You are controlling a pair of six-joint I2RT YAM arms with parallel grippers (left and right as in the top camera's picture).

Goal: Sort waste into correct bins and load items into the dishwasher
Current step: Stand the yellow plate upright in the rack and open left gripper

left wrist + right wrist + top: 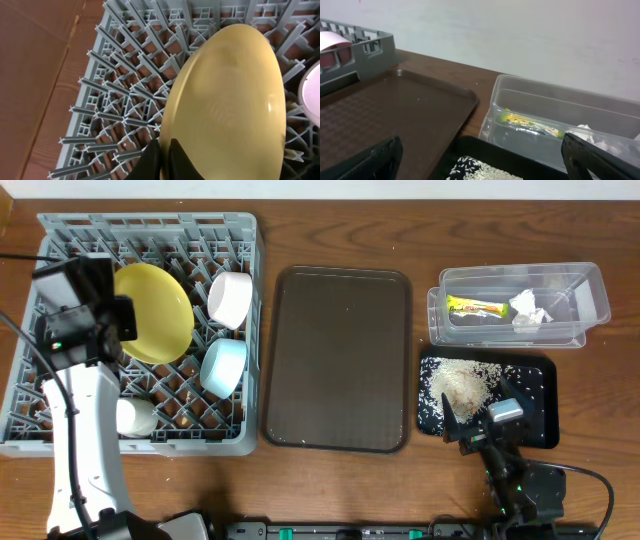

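Dishes sit in the large square grey plastic dish rack (150,222) at the left of the overhead frame. The round yellow plate (152,312) stands tilted among the pegs in the rack's upper half, with a white bowl (230,298) just to its right. A light blue bowl (223,366) lies below that one, and a small white cup (135,417) is near the lower edge.

Your left gripper (164,146) pinches the plate's rim. Your right gripper (480,150) is spread wide and holds nothing. It is at the lower edge of the flat black rectangular tray (540,430), where the whitish rice-like grains (462,385) lie heaped.

At upper right, the clear rectangular plastic tub (590,290) holds the green-and-orange snack wrapper (472,306) and the crumpled white tissue (528,310). A dark brown serving tray (337,358) fills the middle.
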